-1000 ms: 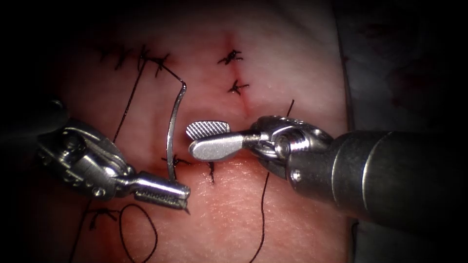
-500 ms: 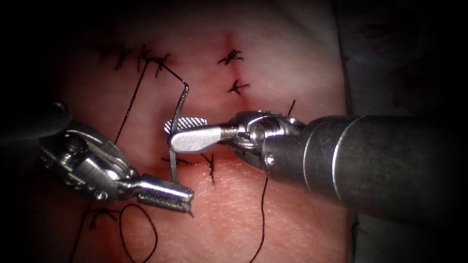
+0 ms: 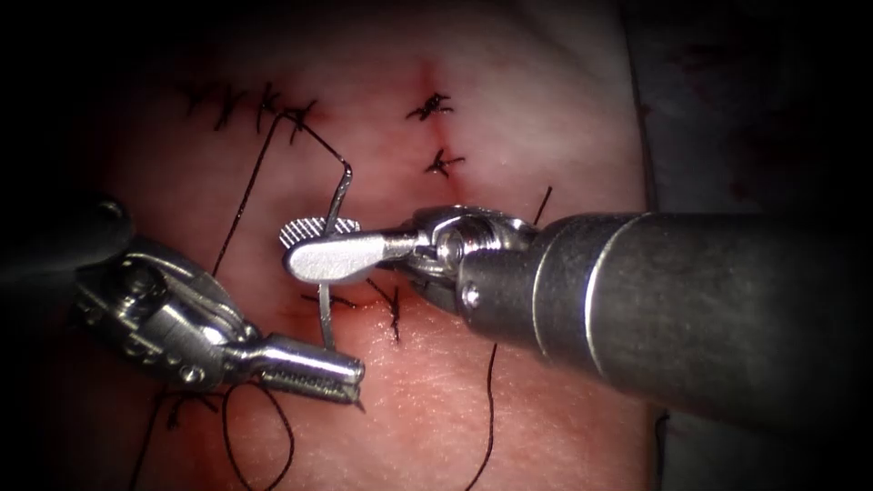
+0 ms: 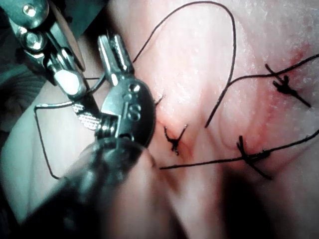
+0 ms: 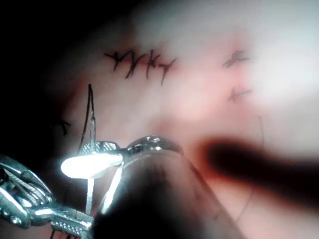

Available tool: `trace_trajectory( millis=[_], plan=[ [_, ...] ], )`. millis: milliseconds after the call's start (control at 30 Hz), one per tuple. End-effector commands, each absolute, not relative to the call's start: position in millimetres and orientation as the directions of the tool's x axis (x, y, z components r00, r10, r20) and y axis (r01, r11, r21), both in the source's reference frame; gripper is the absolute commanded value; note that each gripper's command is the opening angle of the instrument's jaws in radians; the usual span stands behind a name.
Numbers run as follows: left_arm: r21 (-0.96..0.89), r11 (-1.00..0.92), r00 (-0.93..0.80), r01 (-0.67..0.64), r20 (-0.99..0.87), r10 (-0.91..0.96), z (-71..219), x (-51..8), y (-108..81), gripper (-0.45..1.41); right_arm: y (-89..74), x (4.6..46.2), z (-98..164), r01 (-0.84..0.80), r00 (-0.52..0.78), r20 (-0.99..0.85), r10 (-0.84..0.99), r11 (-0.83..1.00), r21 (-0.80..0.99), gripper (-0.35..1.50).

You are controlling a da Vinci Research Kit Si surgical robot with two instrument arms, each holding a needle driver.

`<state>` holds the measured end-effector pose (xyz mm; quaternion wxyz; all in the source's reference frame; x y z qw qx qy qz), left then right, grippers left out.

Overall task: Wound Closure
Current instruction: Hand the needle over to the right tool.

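**Q:** How many tools are listed, and what is held by each?

**A:** Two. The left hand (image 3: 350,373) is closed on the needle (image 3: 326,320), which is gripped near its lower, pointed end. The right hand (image 3: 289,247) is recorded as open. Its two jaws are set apart on either side of the needle's mid-curve, and nothing is clamped by them.

**Q:** Needles, and position?

**A:** One. It is carried nearly upright above the tissue (image 3: 546,109) and is not lodged in it. It is placed to the left of the reddened cut (image 3: 457,186). Its upper end is bent over, and the thread (image 3: 241,200) is joined there.

**Q:** Thread items?

**A:** One strand is traced from the needle's top up and left to a stitch, then down past the left tool. One closed loop (image 3: 289,445) is laid on the tissue below the left hand. One further strand (image 3: 491,400) is seen running down from under the right shaft.

**Q:** Stitches?

**A:** Two stitches (image 3: 444,164) are counted on the cut. At least four are counted in a row (image 3: 264,105) at upper left. Two are noted just beneath the right hand, and one at lower left.

**Q:** Edges and free room?

**A:** The tissue's right edge (image 3: 642,164) is crossed by the right shaft. Bare tissue is left open at lower centre, between the loop and the lone strand. Little room is left between the two hands, with only the needle's short exposed length between them.
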<state>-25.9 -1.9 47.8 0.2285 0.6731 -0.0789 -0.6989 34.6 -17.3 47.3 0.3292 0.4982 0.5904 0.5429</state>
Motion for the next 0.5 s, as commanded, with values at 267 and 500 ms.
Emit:
trace_trajectory(
  millis=[267, 500],
  plan=[
    [0.411, -0.887, 0.007, 0.213, -0.908, -0.419, 47.7, -26.8, -2.1, -0.45, -16.6, 35.5, 48.2, 0.231, -0.286, 0.193, 0.938, -0.128, 0.965, -0.35],
    [0.281, -0.937, -0.009, 0.208, -0.957, -0.289, 46.0, -27.5, -3.1, 0.96, -16.2, 35.0, 48.4, 0.196, -0.311, 0.147, 0.939, -0.088, 0.977, -0.35]
  ],
)
